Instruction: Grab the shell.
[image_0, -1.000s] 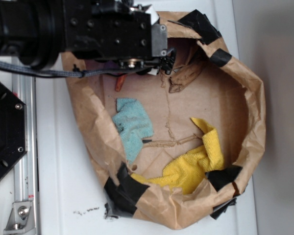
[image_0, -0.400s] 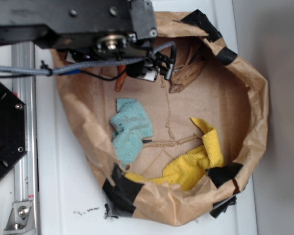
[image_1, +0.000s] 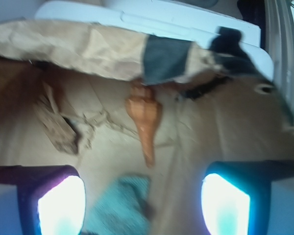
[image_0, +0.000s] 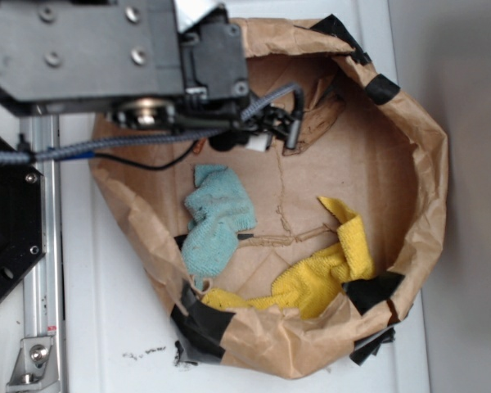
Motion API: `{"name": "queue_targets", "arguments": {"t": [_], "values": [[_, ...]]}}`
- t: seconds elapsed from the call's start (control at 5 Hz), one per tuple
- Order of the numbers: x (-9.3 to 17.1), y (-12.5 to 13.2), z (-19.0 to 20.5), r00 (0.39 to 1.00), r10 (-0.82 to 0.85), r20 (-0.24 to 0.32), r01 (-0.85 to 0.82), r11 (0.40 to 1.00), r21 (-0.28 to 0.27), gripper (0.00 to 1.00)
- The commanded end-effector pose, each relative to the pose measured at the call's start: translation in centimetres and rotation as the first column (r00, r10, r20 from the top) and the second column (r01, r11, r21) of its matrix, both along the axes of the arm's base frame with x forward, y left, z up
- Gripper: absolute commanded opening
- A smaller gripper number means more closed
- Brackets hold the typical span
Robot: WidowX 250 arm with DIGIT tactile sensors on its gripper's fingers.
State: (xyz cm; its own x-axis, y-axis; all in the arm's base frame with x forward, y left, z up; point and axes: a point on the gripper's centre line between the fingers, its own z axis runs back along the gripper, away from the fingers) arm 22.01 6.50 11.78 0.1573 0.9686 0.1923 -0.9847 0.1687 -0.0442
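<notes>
Base plate: black, at the far left of the exterior view, beside a metal rail on the white table.
Arm: dark body across the upper left of the exterior view, reaching over the rim of the paper bag; a braided cable runs under it.
Paper bag: brown, rolled-down walls forming a basin, patched with black tape at several rim points.
Teal cloth: crumpled on the bag floor, left of centre; in the wrist view its edge shows low between the two fingers.
Gripper: released, jaws spread wide, nothing between them; the lit fingertips frame the bottom corners of the wrist view. It hangs above the bag floor, clear of the shell.
Shell: glossy orange-brown, lying on the bag floor close under the taped rim, broad whorled end toward the bag wall, thin tail pointing toward the gripper. Ahead of the jaw gap and roughly on its centreline. Hidden under the arm in the exterior view.
Bark piece: dull brown, jagged, left of the shell in the wrist view, apart from it.
Yellow cloth: folded, lower right of the bag floor, well apart from the shell.
</notes>
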Motion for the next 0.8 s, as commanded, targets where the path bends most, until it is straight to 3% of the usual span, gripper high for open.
{"name": "queue_targets", "arguments": {"t": [0.0, 0.4, 0.6], "values": [[1.0, 0.7, -1.4, 0.996, 0.068, 0.052, -0.073, 0.991, 0.115, 1.00], [3.2, -0.4, -2.1, 0.996, 0.086, 0.015, -0.087, 0.987, 0.133, 1.00], [2.6, 0.5, -3.4, 0.994, 0.109, -0.010, -0.106, 0.983, 0.150, 1.00]]}}
